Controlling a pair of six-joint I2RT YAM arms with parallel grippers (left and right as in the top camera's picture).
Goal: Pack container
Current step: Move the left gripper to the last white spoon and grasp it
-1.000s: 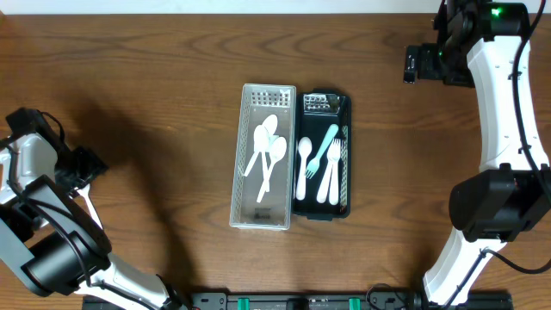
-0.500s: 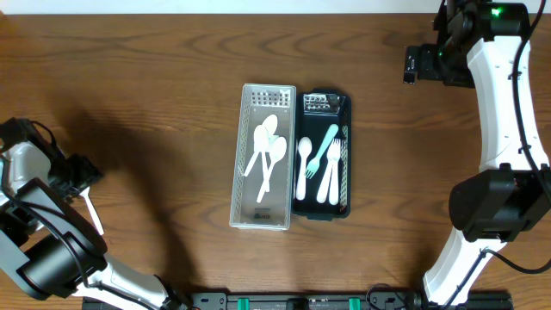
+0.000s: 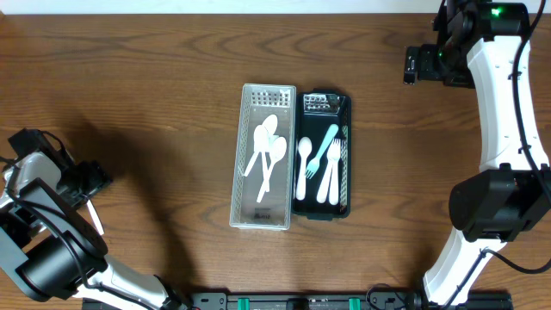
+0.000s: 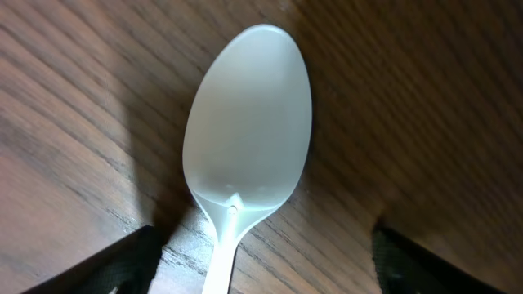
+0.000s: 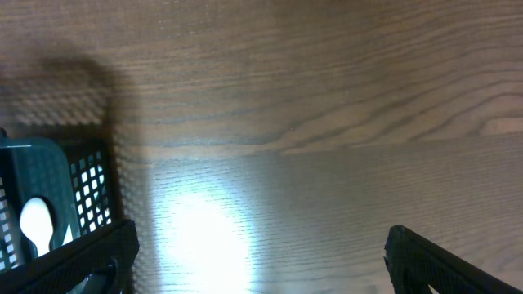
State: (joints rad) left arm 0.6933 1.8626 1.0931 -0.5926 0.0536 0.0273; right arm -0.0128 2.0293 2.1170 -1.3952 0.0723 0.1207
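A white plastic spoon [image 4: 245, 139] lies on the wooden table, bowl away from the left wrist camera. My left gripper [image 4: 265, 268] hangs low over it, open, one finger on each side of the handle and neither touching it. Overhead, this gripper [image 3: 86, 181] is at the far left, and a thin white handle [image 3: 93, 217] sticks out below it. A clear basket [image 3: 238, 200] holding white spoons and a black basket [image 3: 348, 176] holding forks, a spoon and a teal utensil sit side by side mid-table. My right gripper [image 3: 422, 65] is open over bare wood [image 5: 261, 261], holding nothing.
A corner of the black basket [image 5: 86, 192] shows at the left of the right wrist view. The right arm reaches in along the right edge. Bare wood lies between the left gripper and the baskets.
My left gripper has shifted slightly toward the front of the table. The right arm and both baskets have not moved.
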